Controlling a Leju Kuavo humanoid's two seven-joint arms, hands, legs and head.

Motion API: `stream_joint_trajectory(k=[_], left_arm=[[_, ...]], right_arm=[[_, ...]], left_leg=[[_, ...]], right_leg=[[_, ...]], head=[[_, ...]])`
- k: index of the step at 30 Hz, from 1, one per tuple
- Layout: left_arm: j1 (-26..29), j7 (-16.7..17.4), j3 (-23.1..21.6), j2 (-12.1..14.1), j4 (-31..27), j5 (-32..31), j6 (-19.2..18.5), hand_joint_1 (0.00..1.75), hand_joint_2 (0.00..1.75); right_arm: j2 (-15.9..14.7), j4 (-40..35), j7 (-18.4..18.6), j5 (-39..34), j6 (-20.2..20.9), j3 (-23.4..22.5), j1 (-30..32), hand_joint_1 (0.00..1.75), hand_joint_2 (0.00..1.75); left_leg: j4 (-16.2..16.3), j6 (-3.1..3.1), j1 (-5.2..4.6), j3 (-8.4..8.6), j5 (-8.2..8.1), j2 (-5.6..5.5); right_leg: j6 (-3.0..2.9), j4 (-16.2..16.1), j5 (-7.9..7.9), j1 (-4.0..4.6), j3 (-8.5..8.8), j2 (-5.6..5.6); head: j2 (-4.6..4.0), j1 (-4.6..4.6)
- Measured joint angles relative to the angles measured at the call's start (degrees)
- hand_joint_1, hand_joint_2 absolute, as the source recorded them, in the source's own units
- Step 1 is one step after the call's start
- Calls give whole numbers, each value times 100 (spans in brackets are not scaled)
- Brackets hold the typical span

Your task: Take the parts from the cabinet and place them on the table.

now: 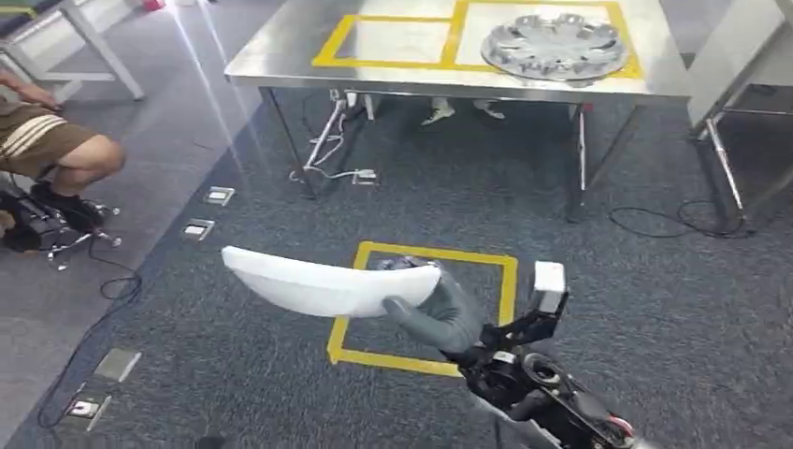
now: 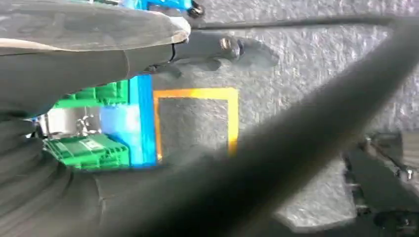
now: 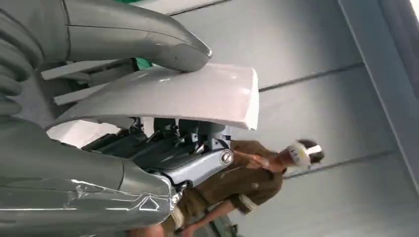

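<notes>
white part held over the floor, table ahead

the white curved part (image 1: 323,281) hangs low in the head view, above the grey carpet and just at the 9 o'clock edge of a yellow tape square on the floor (image 1: 510,281). the right hand (image 1: 439,313) grasps it at its 3 o'clock end, thumb on one face and dark fingers on the other; the right wrist view shows the same clamp, thumb (image 3: 148,42) pressed on the pale panel (image 3: 197,94) with fingers (image 3: 188,143) beneath it. the part sticks out toward 9 o'clock, well apart from the steel table (image 1: 281,65) at 12 o'clock. on that table, inside a yellow taped outline, lies a silver wheel cover (image 1: 556,45) at about 1 o'clock. a seated person (image 1: 56,140) is at 10 o'clock beside a cable on the floor, and a person with a headset (image 3: 257,173) shows past the right hand. the left hand (image 2: 99,54) appears blurred over carpet, a yellow floor square and green crates (image 2: 89,148); i cannot tell whether it is released or clenched.
</notes>
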Motion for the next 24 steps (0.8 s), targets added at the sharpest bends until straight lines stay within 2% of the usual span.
stream_joint_trajectory(k=[1, 3, 4, 5, 6, 7, 8, 9, 10, 11, 12, 13, 14, 15, 17, 18, 19, 20, 22, 23, 24], left_arm=[[0, 0, 0, -16, -2, 0, 0, 0, 175], [-23, 0, 0, -35, -4, 4, 0, 0, 175], [-33, 0, 0, -35, -4, 9, 0, 0, 175], [-44, 0, 0, -35, -4, 20, 2, 0, 175], [-44, 2, 0, -46, -4, 39, 11, 0, 175], [-38, 7, 0, -48, -4, 55, 17, 0, 175], [-27, 11, 0, -51, -4, 76, 35, 0, 175], [-16, 11, 0, -51, -4, 96, 50, 0, 175], [-5, 28, 0, -51, -4, 101, 54, 0, 175], [3, 28, 0, -51, -4, 100, 65, 0, 175], [1, 28, 0, -48, -4, 98, 68, 0, 175], [2, 28, 0, -25, -4, 98, 68, 0, 175], [-3, 28, 0, -13, -4, 98, 68, 0, 175], [-20, 28, 0, -9, -2, 98, 68, 0, 175], [-20, 26, 0, -11, -2, 96, 68, 0, 175], [-20, 28, 0, -11, -2, 96, 68, 0, 175], [1, 28, 2, -16, -2, 96, 65, 0, 175], [7, 26, 2, -16, -2, 96, 65, 0, 175], [4, 26, 2, -22, -2, 96, 65, 0, 175], [5, 26, 2, -29, -2, 96, 65, 0, 175], [9, 26, 2, -29, -2, 96, 65, 0, 175]], right_arm=[[0, 0, -7, -2, 0, -2, -2, 131, 175], [9, -2, -7, -15, 31, 2, -22, 131, 175], [9, -2, -7, -22, 40, 0, -34, 131, 175], [9, 0, -9, -48, 59, -2, -55, 131, 175], [9, 0, -11, -61, 64, 0, -69, 131, 175], [9, 2, -11, -61, 68, 7, -76, 131, 175], [9, 20, -13, -42, 68, 11, -81, 131, 175], [9, 35, -24, -15, 70, 15, -85, 131, 175], [9, 44, -35, 4, 72, 20, -87, 131, 175], [9, 44, -44, 28, 70, 26, -96, 131, 175], [11, 46, -44, 42, 72, 31, -119, 131, 175], [15, 54, -46, 52, 70, 35, -138, 131, 175], [15, 68, -53, 53, 70, 35, -149, 131, 175], [15, 79, -61, 57, 70, 35, -154, 131, 175], [17, 90, -79, 61, 70, 46, -160, 131, 175], [24, 90, -88, 63, 70, 52, -172, 131, 175], [24, 96, -92, 66, 70, 57, -174, 131, 175], [24, 98, -101, 66, 72, 63, -200, 131, 175], [24, 116, -101, 64, 72, 74, -210, 131, 175], [24, 135, -101, 63, 72, 79, -205, 131, 175], [24, 151, -101, 66, 72, 85, -201, 131, 175]], left_leg=[[-8, -11, 3, 3, 12, -1], [20, -34, 46, 18, -35, 17], [253, 15, 36, -91, -131, 39], [723, 62, 4, -363, -306, 45], [1330, 95, -50, -740, -507, 46], [1822, 133, -103, -1072, -622, 44], [2162, 176, -151, -1347, -641, 44], [2200, 235, -200, -1477, -524, 42], [1983, 309, -252, -1467, -291, 41], [1548, 396, -309, -1346, 30, 33], [965, 503, -383, -1150, 384, 29], [515, 602, -450, -999, 589, 26], [372, 639, -480, -913, 507, 38], [321, 596, -486, -906, 478, 43], [302, 564, -493, -888, 445, 29], [190, 556, -453, -806, 456, 34], [111, 541, -425, -715, 466, 53], [91, 577, -421, -659, 445, 48], [92, 602, -436, -586, 392, 52], [93, 611, -442, -552, 358, 52], [96, 610, -446, -509, 321, 50]], right_leg=[[-59, 44, -23, 30, -30, 4], [-176, 48, -69, 52, 15, 35], [-215, 45, -79, 62, 42, 26], [-234, 19, -88, 80, 64, 22], [-251, -7, -93, 99, 86, 11], [-264, -25, -100, 129, 104, 11], [-291, -31, -118, 156, 124, 10], [-324, -32, -140, 185, 149, 14], [-351, -37, -160, 206, 183, 27], [-372, -40, -182, 227, 218, 39], [-382, -45, -205, 238, 253, 50], [-385, -61, -218, 234, 268, 57], [-348, -59, -247, 302, 271, 73], [-332, -75, -256, 281, 267, 74], [-284, -140, -280, 264, 313, 65], [-242, -166, -310, 301, 357, 64], [-233, -38, -376, 287, 308, 8], [-230, 256, -536, 302, 186, -24], [-213, 1196, -894, 300, -286, -30], [-202, 1572, -982, 300, -511, -30], [-194, 1714, -924, 300, -643, -31]], head=[[0, -102], [0, -186], [0, -259], [0, -301], [0, -353], [0, -390], [0, -427], [0, -449], [0, -479], [0, -508], [0, -530], [0, -556], [0, -561], [0, -569], [0, -576], [0, -578], [0, -535], [0, -499], [0, -438], [0, -416], [0, -395]])
